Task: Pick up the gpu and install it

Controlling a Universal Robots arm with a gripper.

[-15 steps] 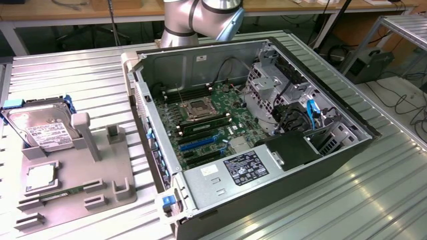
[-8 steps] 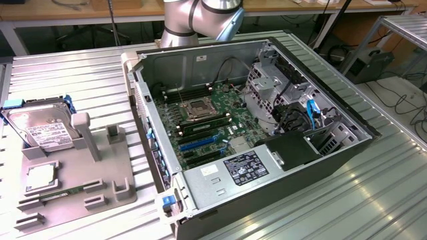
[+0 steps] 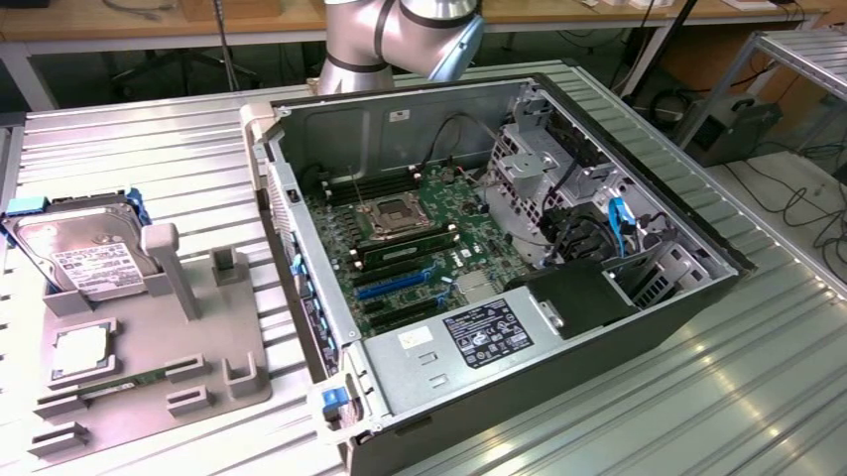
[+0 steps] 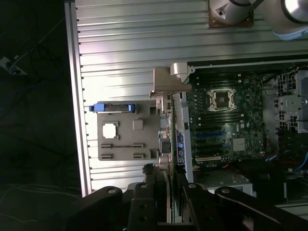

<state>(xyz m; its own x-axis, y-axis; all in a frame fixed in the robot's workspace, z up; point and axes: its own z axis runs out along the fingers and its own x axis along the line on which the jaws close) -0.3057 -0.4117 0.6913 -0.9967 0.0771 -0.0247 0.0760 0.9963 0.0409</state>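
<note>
In the wrist view my gripper (image 4: 171, 182) is shut on the gpu (image 4: 167, 132), a thin card seen edge-on between the black fingers (image 4: 153, 195). Its silver metal end bracket (image 4: 168, 83) points away from the fingers. The card hangs high over the side wall of the open computer case (image 3: 636, 327), between the grey holder (image 4: 108, 151) and the green motherboard (image 4: 226, 125). The motherboard's blue and black expansion slots (image 3: 397, 286) lie bare. The arm's silver base (image 3: 377, 45) stands behind the case.
On the exterior view's left, the grey holder (image 3: 146, 367) carries a silver hard drive (image 3: 79, 253), a CPU (image 3: 82, 349) and a memory stick (image 3: 126, 385). Inside the case are a power supply (image 3: 463, 342) and drive cages (image 3: 543, 178). Everything rests on a ribbed metal table (image 3: 688, 416).
</note>
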